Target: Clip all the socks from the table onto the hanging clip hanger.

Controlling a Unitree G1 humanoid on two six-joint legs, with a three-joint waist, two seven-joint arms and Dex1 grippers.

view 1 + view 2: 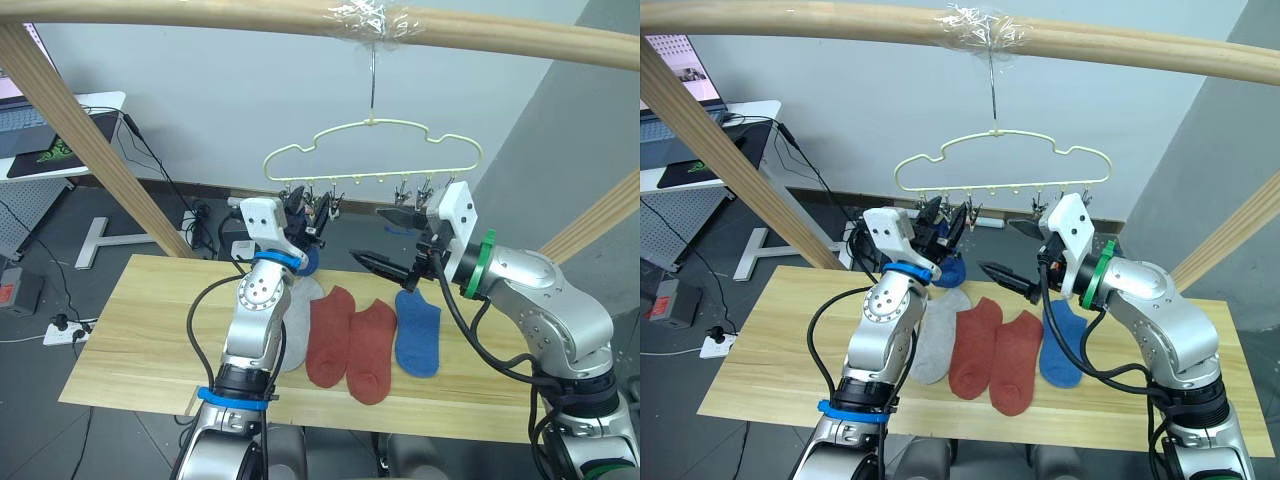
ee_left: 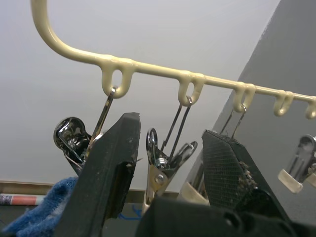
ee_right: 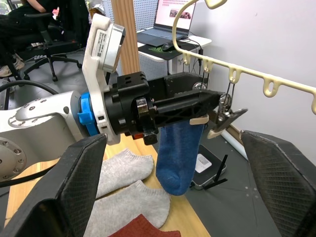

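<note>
The pale-yellow clip hanger (image 1: 372, 150) hangs by its hook from a wooden bar. My left gripper (image 1: 308, 212) is raised to its left clips, open, with one metal clip (image 2: 159, 165) between the fingers and untouched. A blue sock (image 3: 177, 150) hangs just below that gripper, under the leftmost clip; its top is hidden. My right gripper (image 1: 368, 234) stands wide open beside it, under the hanger's middle, holding nothing. On the table (image 1: 130, 330) lie grey socks (image 1: 298, 320) partly behind my left arm, two rust-red socks (image 1: 330, 335) (image 1: 371, 350) and another blue sock (image 1: 418, 332).
The wooden bar (image 1: 200, 15) spans overhead, with slanted wooden posts (image 1: 90, 140) at left and right. A white desk with a laptop (image 1: 40, 130) stands back left. Cables and a power strip (image 1: 65, 330) lie on the floor. A seated person (image 3: 24, 15) is far off.
</note>
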